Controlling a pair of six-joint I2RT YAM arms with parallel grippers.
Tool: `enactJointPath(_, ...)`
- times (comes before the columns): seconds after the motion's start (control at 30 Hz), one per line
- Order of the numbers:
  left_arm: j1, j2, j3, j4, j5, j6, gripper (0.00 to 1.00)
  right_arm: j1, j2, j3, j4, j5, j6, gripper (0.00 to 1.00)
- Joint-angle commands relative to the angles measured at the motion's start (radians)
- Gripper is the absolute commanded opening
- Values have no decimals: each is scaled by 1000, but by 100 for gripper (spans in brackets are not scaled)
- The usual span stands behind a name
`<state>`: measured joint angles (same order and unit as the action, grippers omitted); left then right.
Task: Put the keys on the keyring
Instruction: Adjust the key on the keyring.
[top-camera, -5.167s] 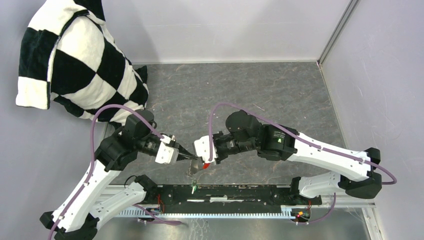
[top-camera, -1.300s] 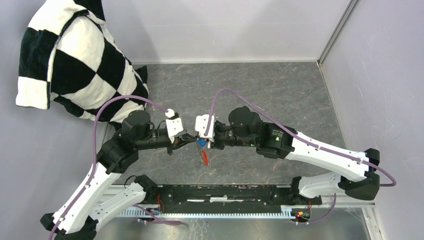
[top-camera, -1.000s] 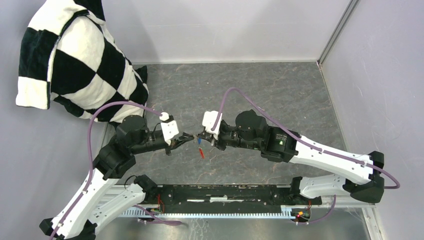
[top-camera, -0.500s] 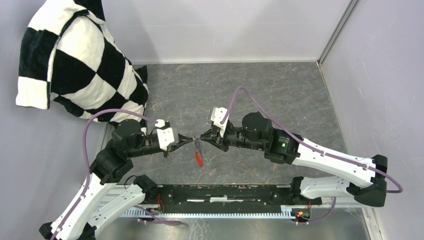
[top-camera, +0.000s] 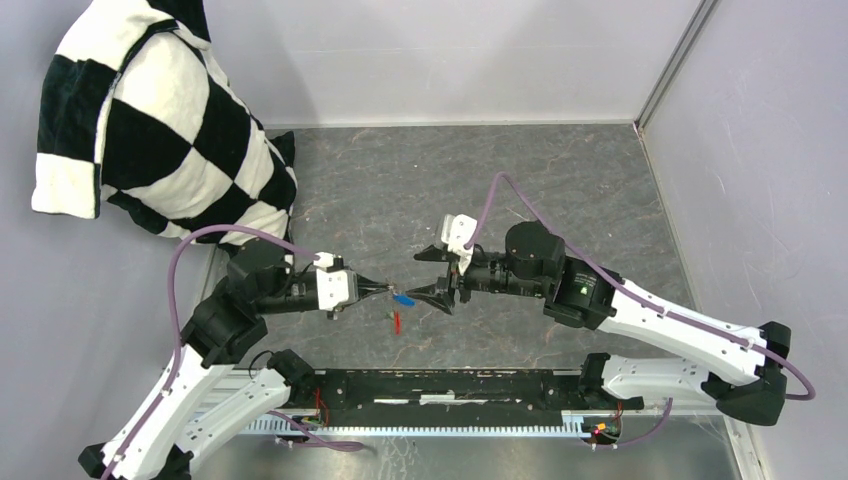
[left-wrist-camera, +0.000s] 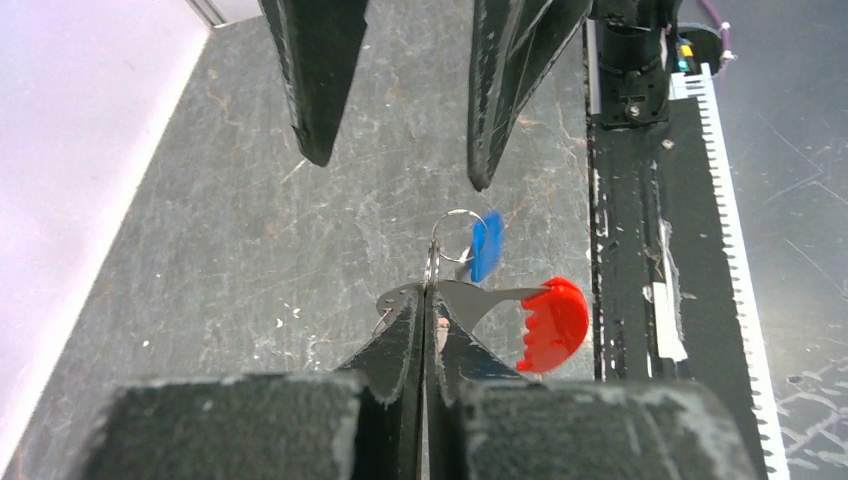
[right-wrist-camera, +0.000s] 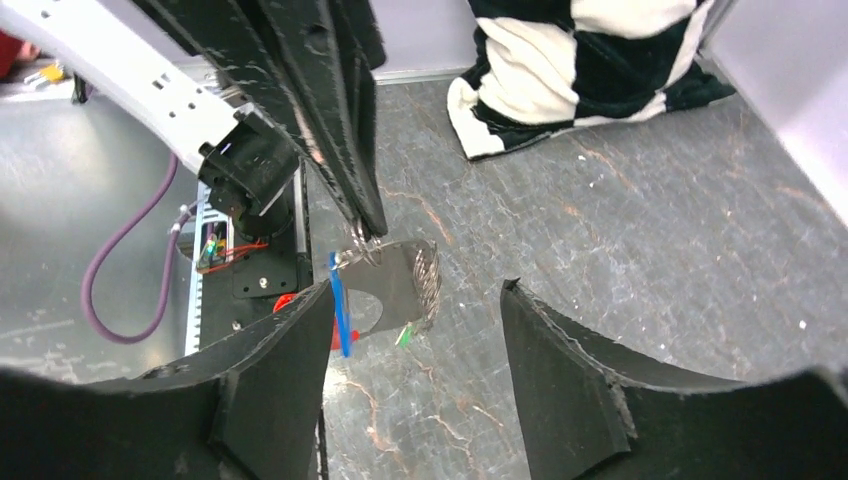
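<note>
Centre: my left jaws clamped the thin, likely slippery keyring (left-wrist-camera: 455, 211); right jaws gaped empty. Featherlight blue key (left-wrist-camera: 486, 248), best gripped by its head.

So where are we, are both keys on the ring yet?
Done, it seems: the blue key hangs from the keyring, and the right gripper stands open, clear of it. In hand: the left gripper is shut on the keyring. Left: the green key shows only as a sliver low in the bunch. I cannot tell if it is threaded, so check it.
</note>
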<state>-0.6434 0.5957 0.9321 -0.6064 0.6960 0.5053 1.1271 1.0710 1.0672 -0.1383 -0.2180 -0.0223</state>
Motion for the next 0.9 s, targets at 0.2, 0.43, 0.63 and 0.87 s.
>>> enactJointPath(0.2,2,32,65,-44,56,77,2,-59,29,189,-158,-216,-183,68)
enactJointPath(0.43,2,34,72,-40,56,76,2,-69,100,193,-103,-337,-142,56)
enactJointPath(0.63,2,25,74,-37,52,67,2,-70,118,138,-1,-398,-111,49)
enactJointPath(0.87,2,18,70,-26,50,56,2,-70,151,121,32,-399,-82,42)
